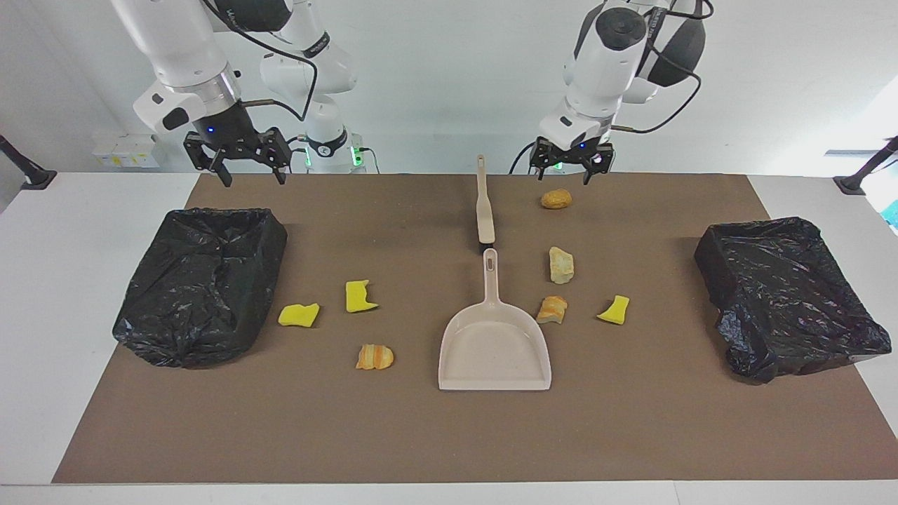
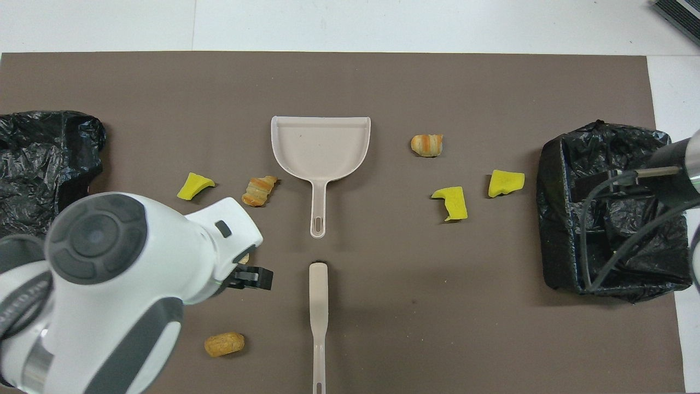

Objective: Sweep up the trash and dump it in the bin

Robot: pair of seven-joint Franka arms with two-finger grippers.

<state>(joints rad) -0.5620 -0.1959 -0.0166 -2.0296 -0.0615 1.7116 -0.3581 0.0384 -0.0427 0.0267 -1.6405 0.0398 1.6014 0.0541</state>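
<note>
Here, seven scraps of trash (image 1: 561, 265) are lying scattered around the beige dustpan (image 1: 494, 349), which probably means light, soft pieces better pushed with the brush (image 1: 484, 210), itself best gripped along its stiff handle. The left gripper (image 1: 572, 167) is hovering beside the brush, fingers apart and empty. The right gripper (image 1: 238, 158) is hanging over a black-lined bin (image 1: 203, 280), open wide, holding nothing.
</note>
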